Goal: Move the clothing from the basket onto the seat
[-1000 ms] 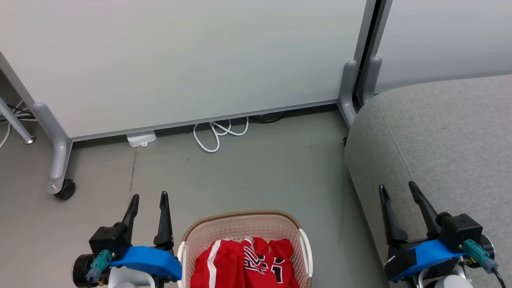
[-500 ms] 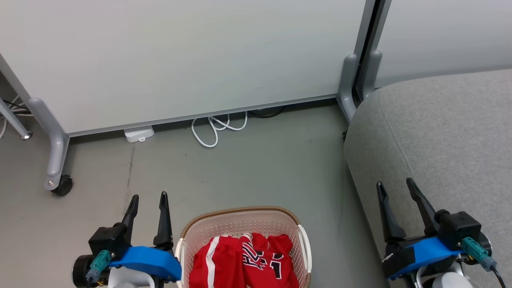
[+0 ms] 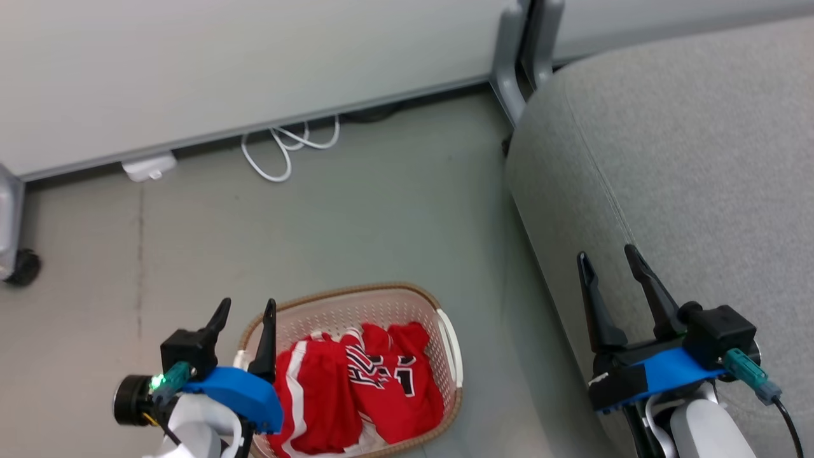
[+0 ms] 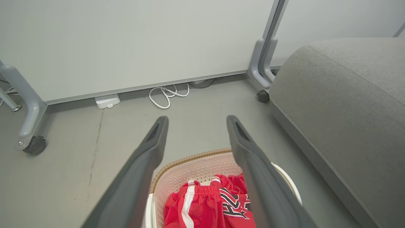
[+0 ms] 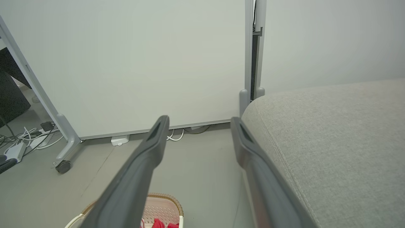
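The red clothing [image 3: 356, 388] with white trim and black-and-white lettering lies bunched in the cream basket [image 3: 381, 304] on the floor, also seen as clothing [image 4: 208, 209] in the basket [image 4: 196, 167] in the left wrist view. My left gripper [image 3: 247, 306] stands open just left of the basket's rim, holding nothing. My right gripper [image 3: 606, 256] is open and empty over the front edge of the grey seat [image 3: 687, 159]. The right wrist view shows the seat [image 5: 332, 133] and the basket's rim [image 5: 164, 199] low down.
White partition panels [image 3: 222, 57] on grey legs stand behind. A castor [image 3: 24, 267] sits at the far left. A coiled white cable [image 3: 286, 143] and a white adapter [image 3: 149, 167] lie along the panel's base. Bare grey floor [image 3: 356, 216] lies between basket and panels.
The head camera has tipped down and turned, so the whole scene slid up and left. More of the basket and clothing shows. Both grippers stay open.
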`<state>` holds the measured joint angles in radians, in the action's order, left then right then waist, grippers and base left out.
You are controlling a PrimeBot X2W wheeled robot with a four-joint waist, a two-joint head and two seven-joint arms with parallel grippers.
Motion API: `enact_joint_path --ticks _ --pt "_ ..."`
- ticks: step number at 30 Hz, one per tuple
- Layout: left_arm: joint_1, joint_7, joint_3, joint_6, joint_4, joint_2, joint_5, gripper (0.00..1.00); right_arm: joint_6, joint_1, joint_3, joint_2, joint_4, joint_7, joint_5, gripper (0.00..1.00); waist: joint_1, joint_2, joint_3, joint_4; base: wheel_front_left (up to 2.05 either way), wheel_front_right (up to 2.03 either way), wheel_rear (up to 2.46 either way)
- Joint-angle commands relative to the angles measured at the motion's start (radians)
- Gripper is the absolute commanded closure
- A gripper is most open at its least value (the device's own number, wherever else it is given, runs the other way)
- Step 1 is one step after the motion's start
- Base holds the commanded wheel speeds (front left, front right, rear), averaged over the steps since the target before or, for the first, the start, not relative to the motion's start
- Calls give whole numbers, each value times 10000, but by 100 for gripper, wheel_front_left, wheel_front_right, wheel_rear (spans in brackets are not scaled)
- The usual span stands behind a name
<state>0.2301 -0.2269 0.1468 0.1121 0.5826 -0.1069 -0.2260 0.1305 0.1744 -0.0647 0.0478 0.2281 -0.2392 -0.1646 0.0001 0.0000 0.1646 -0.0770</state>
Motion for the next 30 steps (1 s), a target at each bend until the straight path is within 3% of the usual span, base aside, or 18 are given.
enact_joint_path --ticks 1,12,19,30 --pt "388 66 127 53 155 -144 97 0 4 228 -53 42 -23 -75 -75 0 -1 0 796 -544 0 0 0" --pt "2028 868 1166 186 1695 -1124 516 0 4 1451 -794 33 -95 -267 -663 0 -1 0 3281 -1651 0 0 0" --pt "3127 1436 2540 184 2540 -2007 655 0 4 2044 -1396 30 -708 -274 -1014 0 -1 0 4560 -2065 0 0 0" --pt "4286 2084 4853 185 3084 -3528 218 0 4 2313 -1769 28 -1092 -269 -1297 0 -1 0 5615 -2581 0 0 0"
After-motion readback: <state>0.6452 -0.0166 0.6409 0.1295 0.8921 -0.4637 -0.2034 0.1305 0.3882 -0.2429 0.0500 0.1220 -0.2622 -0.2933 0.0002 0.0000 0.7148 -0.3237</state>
